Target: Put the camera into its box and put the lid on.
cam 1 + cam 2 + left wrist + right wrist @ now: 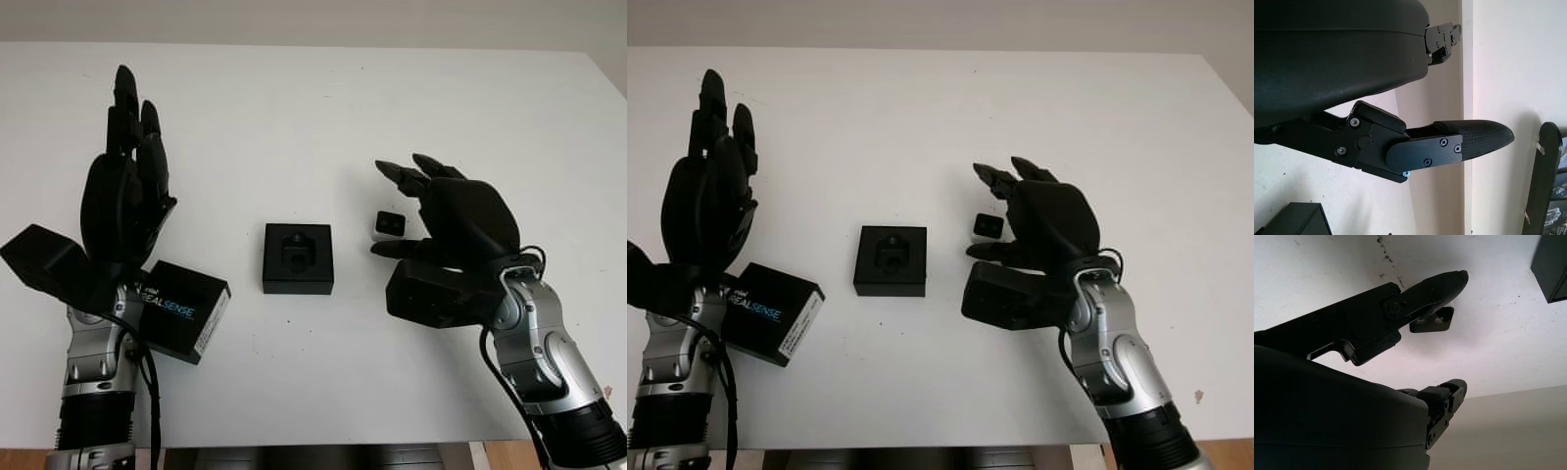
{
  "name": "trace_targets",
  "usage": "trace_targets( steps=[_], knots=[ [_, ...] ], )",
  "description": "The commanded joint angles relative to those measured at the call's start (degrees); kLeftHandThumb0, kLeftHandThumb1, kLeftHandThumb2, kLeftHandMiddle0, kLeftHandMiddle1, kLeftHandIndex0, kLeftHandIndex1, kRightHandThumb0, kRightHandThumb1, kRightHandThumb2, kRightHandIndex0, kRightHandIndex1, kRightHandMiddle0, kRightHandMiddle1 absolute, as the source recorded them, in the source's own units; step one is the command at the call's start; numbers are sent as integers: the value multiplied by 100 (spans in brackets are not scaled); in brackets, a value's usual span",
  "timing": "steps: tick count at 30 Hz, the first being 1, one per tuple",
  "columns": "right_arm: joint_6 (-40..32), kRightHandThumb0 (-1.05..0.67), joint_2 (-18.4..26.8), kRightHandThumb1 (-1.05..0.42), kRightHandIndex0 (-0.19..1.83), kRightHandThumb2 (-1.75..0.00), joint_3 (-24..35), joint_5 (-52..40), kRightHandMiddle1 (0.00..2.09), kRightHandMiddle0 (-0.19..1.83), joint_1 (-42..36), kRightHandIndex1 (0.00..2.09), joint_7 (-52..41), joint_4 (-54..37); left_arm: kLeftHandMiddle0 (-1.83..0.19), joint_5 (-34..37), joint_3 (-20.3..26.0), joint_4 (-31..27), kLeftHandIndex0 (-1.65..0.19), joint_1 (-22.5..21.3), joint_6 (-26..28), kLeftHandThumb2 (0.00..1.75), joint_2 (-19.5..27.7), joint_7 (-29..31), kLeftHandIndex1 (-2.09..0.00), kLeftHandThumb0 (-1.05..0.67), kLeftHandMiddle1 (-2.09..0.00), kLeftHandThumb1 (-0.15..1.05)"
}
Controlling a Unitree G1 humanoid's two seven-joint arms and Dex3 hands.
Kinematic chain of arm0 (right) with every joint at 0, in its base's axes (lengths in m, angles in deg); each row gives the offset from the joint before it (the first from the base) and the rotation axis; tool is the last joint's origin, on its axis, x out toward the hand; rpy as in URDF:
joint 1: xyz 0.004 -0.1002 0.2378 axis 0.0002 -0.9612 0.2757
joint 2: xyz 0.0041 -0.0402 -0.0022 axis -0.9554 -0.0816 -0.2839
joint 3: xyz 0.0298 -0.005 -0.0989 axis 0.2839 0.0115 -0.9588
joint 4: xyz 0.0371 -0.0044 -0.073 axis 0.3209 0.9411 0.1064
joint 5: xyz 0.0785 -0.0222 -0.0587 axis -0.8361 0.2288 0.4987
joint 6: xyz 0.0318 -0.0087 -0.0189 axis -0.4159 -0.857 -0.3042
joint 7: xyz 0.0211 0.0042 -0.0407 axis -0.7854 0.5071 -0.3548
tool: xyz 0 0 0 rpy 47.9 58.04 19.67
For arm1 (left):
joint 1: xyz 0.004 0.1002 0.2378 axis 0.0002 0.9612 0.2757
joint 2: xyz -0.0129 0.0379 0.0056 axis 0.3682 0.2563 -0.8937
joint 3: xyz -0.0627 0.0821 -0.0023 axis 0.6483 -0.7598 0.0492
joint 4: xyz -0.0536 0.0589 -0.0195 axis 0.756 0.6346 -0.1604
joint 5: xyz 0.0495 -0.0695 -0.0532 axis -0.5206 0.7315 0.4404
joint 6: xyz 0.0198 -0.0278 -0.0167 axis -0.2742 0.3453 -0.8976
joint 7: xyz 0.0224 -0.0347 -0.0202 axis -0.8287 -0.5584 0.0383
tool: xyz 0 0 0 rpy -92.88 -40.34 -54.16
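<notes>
One white table (pixel 294 108) carries three loose things: one small camera (pixel 390 223), one open black box (pixel 298 258) and one black lid (pixel 182 309) printed with a brand name. The box sits near the middle of the table with a moulded insert showing inside it. The camera lies on the table to the right of the box, apart from it, and not in it. The lid lies left of the box, near the front edge, tilted, partly under the left wrist.

The right hand (pixel 446 211) hangs over the camera with its fingers spread wide around it; whether a fingertip (pixel 1449 281) touches the camera is hard to judge, and it holds nothing. The left hand (pixel 127 186) stands upright at the left side, open and holding nothing.

Bare tabletop runs between box and camera, and the whole far half of the table is free. The right table edge lies well beyond the right hand.
</notes>
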Motion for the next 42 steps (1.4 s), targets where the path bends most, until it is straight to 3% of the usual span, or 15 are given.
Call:
trace_targets(
  steps=[1,24,25,26,28,42],
  knots=[
    [-20,-67,74,-89,24,-6,57,13,13,40,-66,9,-12,50,19,30,17,-73,19,-57,5,58,62,42,0,-80,0,105],
    [-68,-63,140,-90,30,-6,29,88,24,48,192,8,236,808,19,-22,22,-37,19,-58,-50,59,54,42,0,-79,0,105],
    [-42,-63,131,-90,30,-6,47,25,30,46,181,8,216,805,19,-35,17,-41,19,-53,-52,59,54,37,0,-79,0,105],
    [-22,-63,125,-91,31,-5,57,-26,52,35,172,7,196,800,19,-46,13,-48,19,-48,-44,59,49,23,0,-79,0,105],
    [26,-62,115,-91,32,-5,64,-116,78,23,152,7,192,797,19,-34,14,-35,19,-54,-53,59,33,23,0,-79,0,105],
    [126,-57,80,-91,40,-6,68,-401,114,26,60,8,105,696,19,-31,8,-6,19,-59,-91,59,14,15,0,-79,0,105]
  ],
)
